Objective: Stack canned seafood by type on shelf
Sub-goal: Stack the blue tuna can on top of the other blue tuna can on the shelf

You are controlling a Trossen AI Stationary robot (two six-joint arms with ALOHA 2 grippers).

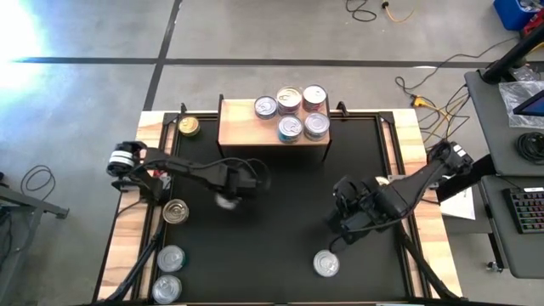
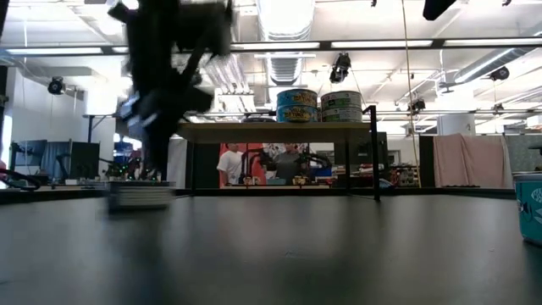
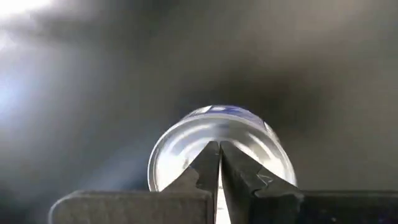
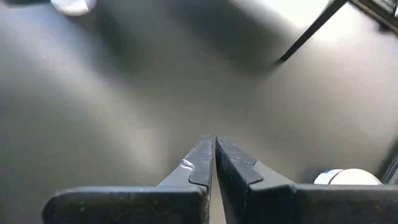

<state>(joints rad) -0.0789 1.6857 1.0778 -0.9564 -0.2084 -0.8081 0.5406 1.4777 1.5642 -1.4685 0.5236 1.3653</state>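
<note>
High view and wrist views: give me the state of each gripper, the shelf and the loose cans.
Left gripper: shut on the rim of a silver can.
Right gripper: shut, empty, over the mat.
Shelf: five cans on it.
Loose cans: upright.

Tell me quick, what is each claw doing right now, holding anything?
Left end effector: closed, holding a silver-lidded can by its rim.
Right end effector: closed, empty, over the black mat.

The middle of the black mat [image 1: 280, 195] lies bare between the arms. On the shelf [image 1: 246, 132] its left third is free; five cans [image 1: 291, 112] crowd the right. A blurred can [image 1: 228, 201] is held in the left gripper [image 1: 231, 197].
</note>
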